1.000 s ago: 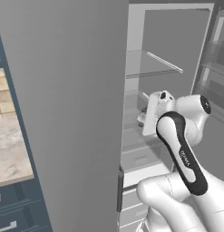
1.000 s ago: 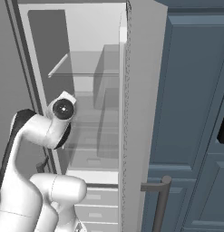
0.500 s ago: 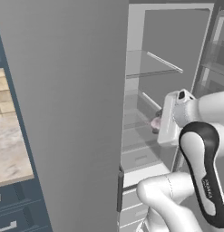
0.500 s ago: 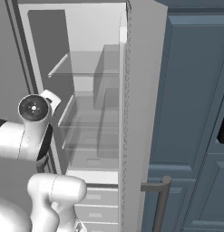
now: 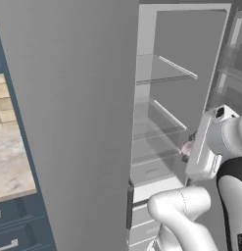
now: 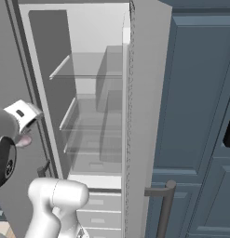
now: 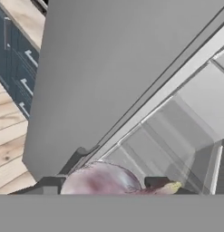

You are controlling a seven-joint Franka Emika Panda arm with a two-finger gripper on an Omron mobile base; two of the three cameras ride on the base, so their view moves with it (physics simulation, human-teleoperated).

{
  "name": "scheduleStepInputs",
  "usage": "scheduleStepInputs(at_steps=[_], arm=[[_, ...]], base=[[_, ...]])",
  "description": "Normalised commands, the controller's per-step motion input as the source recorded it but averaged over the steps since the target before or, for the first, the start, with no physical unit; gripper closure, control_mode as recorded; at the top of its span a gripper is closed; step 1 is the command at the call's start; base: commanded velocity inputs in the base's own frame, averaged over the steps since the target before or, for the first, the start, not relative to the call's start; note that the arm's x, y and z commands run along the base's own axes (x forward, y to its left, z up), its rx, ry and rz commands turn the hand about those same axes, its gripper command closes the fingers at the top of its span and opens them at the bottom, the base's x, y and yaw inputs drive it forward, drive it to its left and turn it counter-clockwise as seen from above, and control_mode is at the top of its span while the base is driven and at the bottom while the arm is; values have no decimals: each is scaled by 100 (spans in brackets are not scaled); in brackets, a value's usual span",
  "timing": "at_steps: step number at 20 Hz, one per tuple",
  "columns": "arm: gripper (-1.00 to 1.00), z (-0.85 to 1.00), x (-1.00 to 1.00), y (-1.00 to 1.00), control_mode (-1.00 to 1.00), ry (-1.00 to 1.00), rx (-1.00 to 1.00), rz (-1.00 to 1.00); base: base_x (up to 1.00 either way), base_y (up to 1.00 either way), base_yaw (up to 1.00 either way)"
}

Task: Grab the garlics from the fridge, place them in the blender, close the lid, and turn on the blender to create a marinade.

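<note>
The tall grey fridge [image 5: 164, 110] stands open, with its pale inside and thin clear shelves [image 6: 91, 123] bare. My gripper [image 7: 105, 186] is shut on one garlic [image 7: 97, 177], a pinkish-white lump sitting between the two dark fingertips. From the left base, the garlic [image 5: 187, 146] hangs at the gripper [image 5: 186, 152], just outside the shelves on the fridge's right side. From the right base, the same garlic [image 6: 24, 141] peeks out under the white hand at the left edge, in front of the left fridge wall.
The grey fridge door [image 5: 73, 98] stands wide on the right, with its handle [image 5: 129, 208] low down. White drawers [image 6: 102, 207] fill the fridge's bottom. Blue cabinets [image 6: 200, 116] flank the right. A stone counter [image 5: 10, 162] lies at the far left.
The arm has swung back out of the fridge with the garlic: the hand moved right and lower in the left base view, left in the right base view.
</note>
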Motion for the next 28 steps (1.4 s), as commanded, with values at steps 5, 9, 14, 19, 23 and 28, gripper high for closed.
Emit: scheduleStepInputs(at_steps=[5,9,14,19,23,28], arm=[[100,-20,-44,11,-100,10,4,-2],[100,0,0,0,100,0,0,0],[100,0,0,0,100,0,0,0],[100,0,0,0,100,0,0,0],[100,0,0,0,100,0,0,0],[100,0,0,0,100,0,0,0]], base=[[0,0,0],[-100,27,-60],[-99,27,-78],[-77,14,-85],[-38,3,-94],[-2,0,-100]])
